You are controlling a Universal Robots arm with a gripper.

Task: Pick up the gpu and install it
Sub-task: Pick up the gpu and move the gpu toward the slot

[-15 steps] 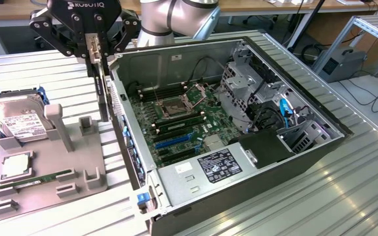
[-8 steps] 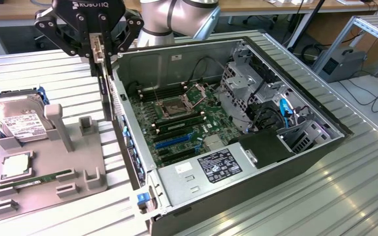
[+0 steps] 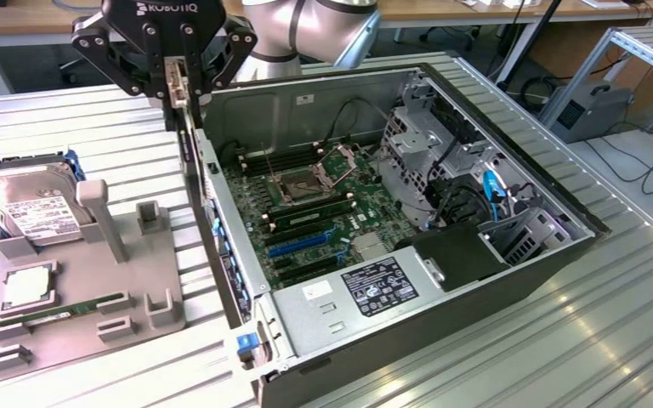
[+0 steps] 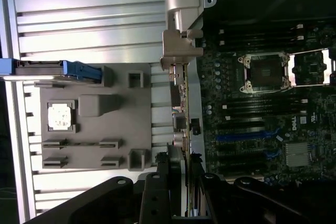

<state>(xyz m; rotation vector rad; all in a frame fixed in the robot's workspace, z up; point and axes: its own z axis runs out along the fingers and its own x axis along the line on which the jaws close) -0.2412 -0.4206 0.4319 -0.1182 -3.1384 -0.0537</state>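
1. The gripper [image 4: 179, 167] is clenched on the gpu [image 4: 181, 106], with its dark fingers pressing on either face of the thin card.
2. The gpu is seen edge-on, reaching straight out from the fingers. Its pale metal end bracket [image 4: 181, 30] is at the end farthest from the gripper.
3. The card is held in the air along the line where the open computer case [image 3: 553, 255] meets the table, and it is not seated in any slot.
4. On one side of the gripper, toward the exterior view's right, the motherboard [image 3: 315, 212] lies deeper in the case than the card. Its open processor socket [image 3: 307, 180] and blue expansion slots [image 3: 298, 245] are visible.
5. On the gripper's other side, toward the exterior view's left, a grey holder tray [image 3: 145, 280] rests on the table, well apart from the fingers.
6. The tray carries a hard drive [image 3: 30, 204] with blue rails, a square processor chip [image 3: 26, 287] and a green RAM stick [image 3: 60, 308].
7. The table [image 3: 88, 119] under everything is pale ribbed metal, with light glinting off its slats.
8. Behind the gripper the room has wooden desks [image 3: 31, 15].
9. Farther off, toward the exterior view's right, stand an aluminium frame [image 3: 644, 47] and a grey box unit [image 3: 593, 110], with cables [image 3: 644, 174] on the floor.
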